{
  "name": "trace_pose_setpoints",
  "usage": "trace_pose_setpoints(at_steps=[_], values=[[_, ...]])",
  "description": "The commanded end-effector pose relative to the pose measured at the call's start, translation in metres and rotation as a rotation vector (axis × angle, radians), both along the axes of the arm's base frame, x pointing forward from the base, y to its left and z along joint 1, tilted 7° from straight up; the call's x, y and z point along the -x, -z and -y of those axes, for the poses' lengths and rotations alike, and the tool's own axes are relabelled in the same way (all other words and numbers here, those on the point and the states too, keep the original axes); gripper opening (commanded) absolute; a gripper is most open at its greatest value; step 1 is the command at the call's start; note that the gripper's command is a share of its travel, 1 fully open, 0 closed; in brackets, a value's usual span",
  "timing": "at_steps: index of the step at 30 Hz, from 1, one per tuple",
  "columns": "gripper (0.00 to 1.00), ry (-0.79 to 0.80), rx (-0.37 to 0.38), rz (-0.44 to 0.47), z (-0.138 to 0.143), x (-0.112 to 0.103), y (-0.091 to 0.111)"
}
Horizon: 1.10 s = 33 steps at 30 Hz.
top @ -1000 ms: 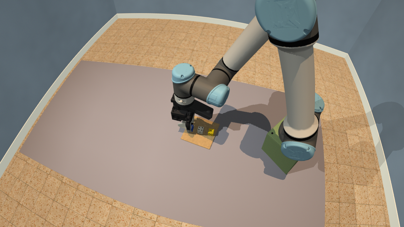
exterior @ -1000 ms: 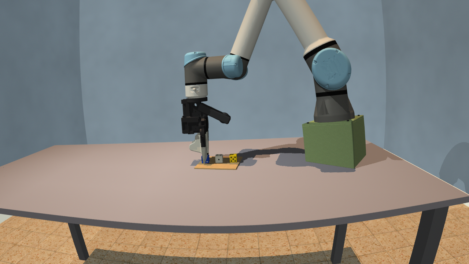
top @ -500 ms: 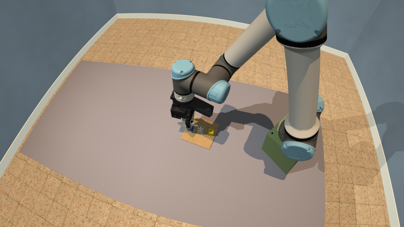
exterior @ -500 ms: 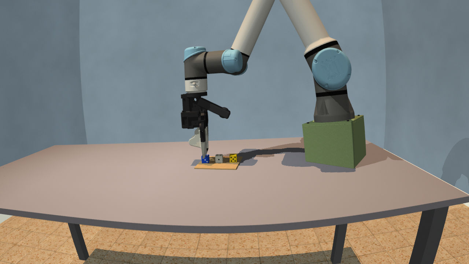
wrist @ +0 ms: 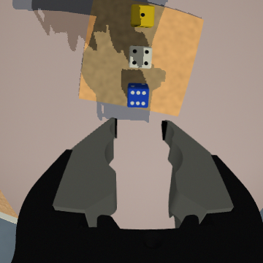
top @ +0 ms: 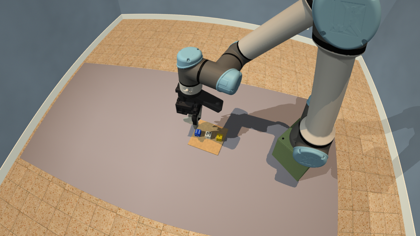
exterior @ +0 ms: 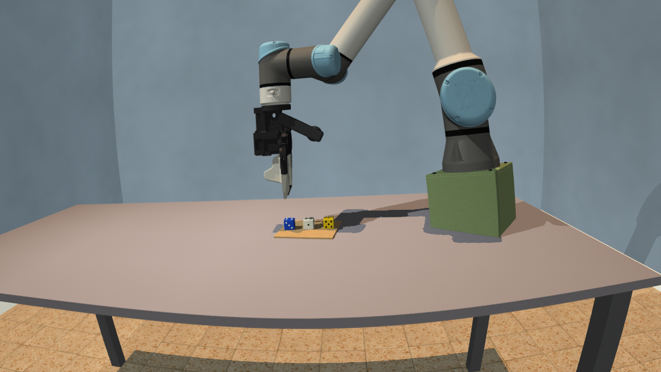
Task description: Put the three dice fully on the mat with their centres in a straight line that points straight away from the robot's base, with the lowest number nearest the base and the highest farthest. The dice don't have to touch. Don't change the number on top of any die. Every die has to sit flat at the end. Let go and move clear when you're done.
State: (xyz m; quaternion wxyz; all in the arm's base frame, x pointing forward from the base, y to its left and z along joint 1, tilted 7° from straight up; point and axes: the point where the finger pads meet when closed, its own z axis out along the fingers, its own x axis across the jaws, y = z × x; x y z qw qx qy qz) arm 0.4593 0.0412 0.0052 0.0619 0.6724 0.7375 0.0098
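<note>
The blue die (top: 197, 132) (exterior: 289, 223) (wrist: 138, 98), six up, sits flat on the orange mat (top: 205, 147) (exterior: 302, 234) (wrist: 169, 55), close to its far edge. The white die (top: 208, 134) (exterior: 308, 223) (wrist: 140, 57), four up, is in the middle; the yellow die (top: 219, 137) (exterior: 328, 222) (wrist: 142, 15), one up, is nearest the green pedestal (top: 286, 155) (exterior: 462, 203). Your number order is right, and the row looks close to straight, though the pictures can't prove its exact bearing.

Your gripper (top: 196, 126) (exterior: 286, 198) (wrist: 139, 120) is above the dice, its fingers partly apart with nothing between them. The step in hand looks like backing off: rise straight up before any sideways travel, and hold that opening so neither fingertip clips the blue die. Check the line from the base next; if it passes, leave all three alone, since another nudge risks spoiling it.
</note>
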Motion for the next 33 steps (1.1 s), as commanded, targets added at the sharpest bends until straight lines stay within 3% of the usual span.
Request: trace_pose_setpoints(at_steps=[1,3,4,28,33], values=[[0.24,0.0,0.0,-0.001,-0.001,0.001,-0.012],[0.24,0.0,0.0,-0.001,-0.001,0.001,-0.012],[1.0,0.0,0.0,-0.001,-0.001,0.001,-0.012],[1.0,0.0,0.0,-0.001,-0.001,0.001,-0.013],[1.0,0.0,0.0,-0.001,-0.001,0.002,-0.022]])
